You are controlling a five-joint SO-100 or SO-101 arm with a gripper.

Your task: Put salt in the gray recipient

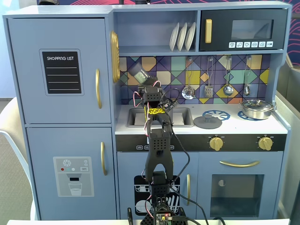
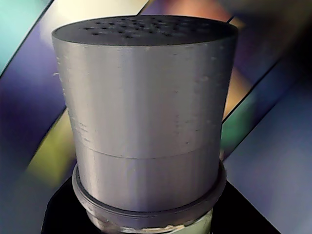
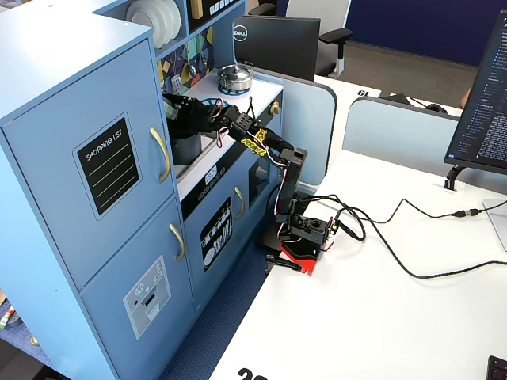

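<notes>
Wrist view is filled almost wholly by the salt [image 2: 146,112]: a gray cylinder with a dark, perforated top at 12 o'clock and a ringed collar at 6 o'clock, where a sliver of pale green label peeks out. Behind it lies only the blurred coloured tile pattern of the toy kitchen's back wall, so the shaker is up in the air, not standing on the tabletop.

Judging from that, the pick-up is done and the carrying is under way; the delivery is left. In a fixed view the arm reaches up over the sink [image 1: 136,117], and the salt [image 1: 139,76] shows as a small tilted shape at about 11 o'clock from the pincer [image 1: 149,89], against the tiles. The pincer's fingers show black in the wrist view, at the lower left and lower right, and are too small to read elsewhere; the lifted shaker suggests they are clenched on its lower end.

The gray recipient [image 3: 187,147] seems to be the dark pot directly below the pincer [image 3: 176,108] in the other fixed view, at 6 o'clock and near. The steel pan [image 1: 256,108] sits well apart, at 3 o'clock along the counter.
</notes>
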